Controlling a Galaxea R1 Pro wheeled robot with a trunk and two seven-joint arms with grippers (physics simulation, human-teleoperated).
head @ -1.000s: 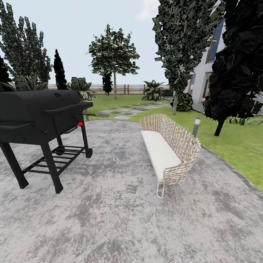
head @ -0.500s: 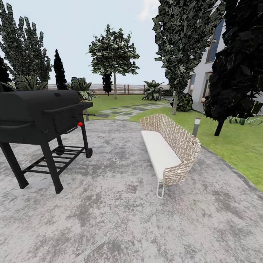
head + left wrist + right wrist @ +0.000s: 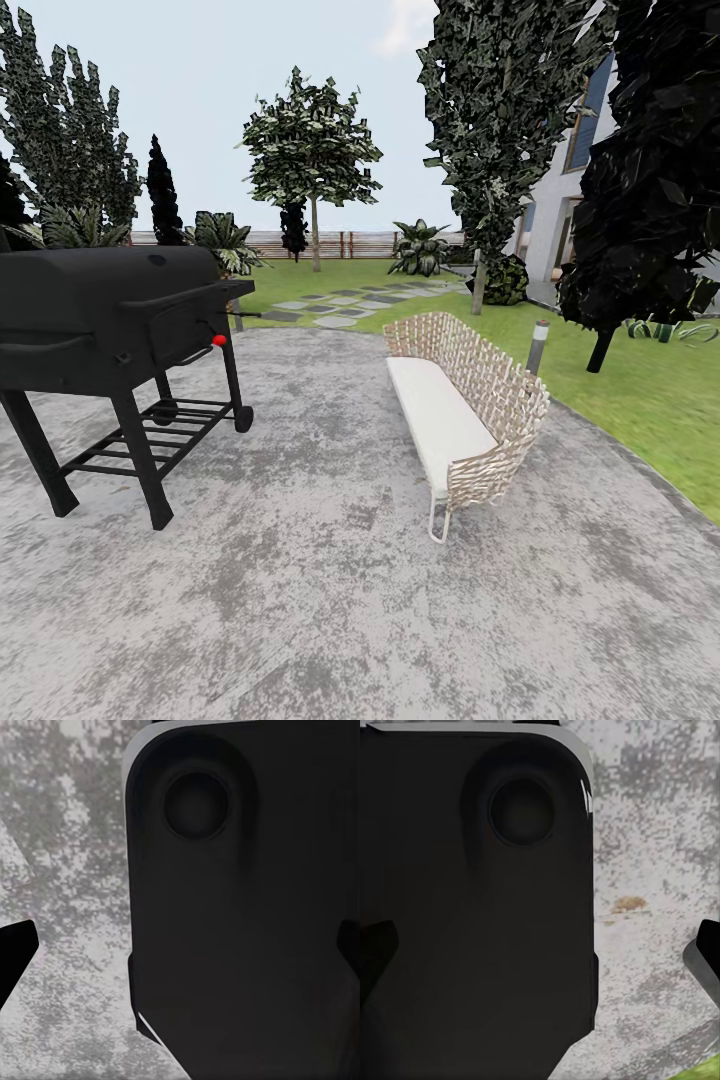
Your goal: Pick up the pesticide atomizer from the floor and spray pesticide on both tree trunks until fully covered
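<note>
The pesticide atomizer is out of view. Two green-crowned trees stand on the lawn beyond the patio: one (image 3: 312, 150) far off at centre near the fence, another (image 3: 490, 130) closer at right, its pale trunk (image 3: 478, 283) by the house. In the left wrist view my left gripper (image 3: 187, 960) has its dark fingertips (image 3: 15, 956) spread wide, nothing between them. My right gripper (image 3: 547, 960) is spread the same way in the right wrist view, holding nothing. Both hang over grey paving beside a black robot panel (image 3: 240, 907).
A black barbecue grill (image 3: 110, 320) stands at left on the grey patio (image 3: 300, 560). A woven bench (image 3: 462, 400) with a white cushion stands at centre right, with a short lamp post (image 3: 538, 346) behind it. A black-leaved tree (image 3: 650, 180) rises at right. Stepping stones (image 3: 335, 305) cross the lawn (image 3: 650, 400).
</note>
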